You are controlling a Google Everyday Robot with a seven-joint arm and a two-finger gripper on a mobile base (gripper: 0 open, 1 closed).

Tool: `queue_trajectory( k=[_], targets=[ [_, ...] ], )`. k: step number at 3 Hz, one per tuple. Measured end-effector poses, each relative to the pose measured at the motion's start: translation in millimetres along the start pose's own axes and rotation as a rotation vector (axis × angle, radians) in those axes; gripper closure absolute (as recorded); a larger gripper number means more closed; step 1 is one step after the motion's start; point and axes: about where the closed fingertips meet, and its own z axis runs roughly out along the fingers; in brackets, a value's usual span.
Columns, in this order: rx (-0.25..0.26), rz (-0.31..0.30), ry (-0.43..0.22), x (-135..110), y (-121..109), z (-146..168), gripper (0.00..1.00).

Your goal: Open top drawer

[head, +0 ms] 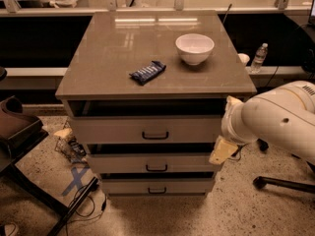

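Note:
The top drawer (147, 129) is the widest of three pale grey drawers in a cabinet, with a small dark bar handle (155, 135) at its centre. A dark gap shows between its front and the cabinet top. My white arm (275, 119) comes in from the right. My gripper (224, 151) hangs at the cabinet's right front corner, level with the gap between the top and middle drawers, to the right of the handle and apart from it.
A white bowl (195, 47) and a blue snack bar (147, 72) lie on the cabinet top (108, 58). The two narrower drawers (156, 163) sit below. A water bottle (259, 57) stands at the back right, a chair base (280, 183) on the right, a dark stand and cables on the left.

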Motion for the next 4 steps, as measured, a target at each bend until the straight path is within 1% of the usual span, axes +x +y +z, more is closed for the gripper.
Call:
queue_trajectory(
  k=[1,2,3,4],
  targets=[
    [-0.022,-0.059,-0.003,-2.3,2.8,23.8,0.0],
    [-0.049,-0.156,0.012,-6.8,2.3,49.8,0.0],
    [-0.081,-0.234,0.033,-11.3,-0.8,70.3,0.0],
    [-0.117,-0.283,0.051,-15.0,-0.2,88.2,0.0]
  ],
)
